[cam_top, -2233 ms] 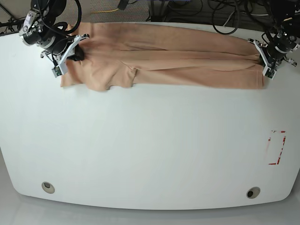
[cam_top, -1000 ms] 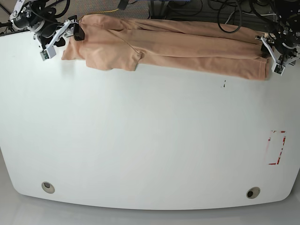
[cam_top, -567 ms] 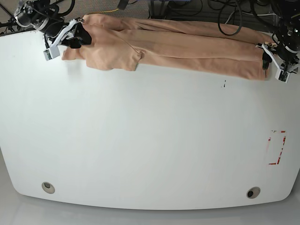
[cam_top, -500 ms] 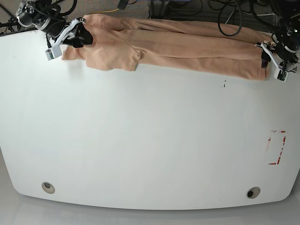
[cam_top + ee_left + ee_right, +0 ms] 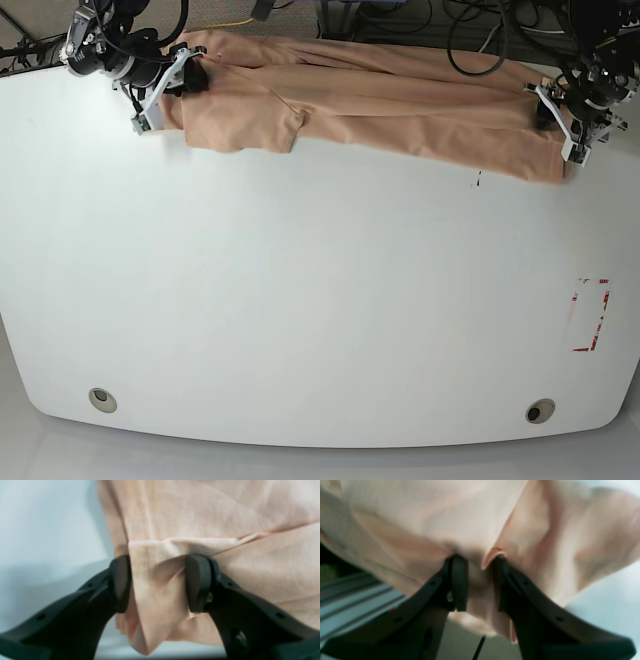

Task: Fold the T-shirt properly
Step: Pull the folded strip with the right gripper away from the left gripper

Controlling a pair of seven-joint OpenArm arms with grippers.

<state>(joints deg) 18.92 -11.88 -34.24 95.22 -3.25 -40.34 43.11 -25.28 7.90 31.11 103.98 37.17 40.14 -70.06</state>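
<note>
Peach T-shirt [image 5: 380,100] lies stretched along the far edge of the white table [image 5: 300,300]. My left gripper [image 5: 157,582] pinches one end, and my right gripper [image 5: 477,582] pinches the other.

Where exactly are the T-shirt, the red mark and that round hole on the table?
T-shirt [image 5: 400,100]: base view, middle of the cloth.
Red mark [image 5: 590,315]: base view, its centre.
Round hole [image 5: 101,399]: base view, near-left hole.
</note>
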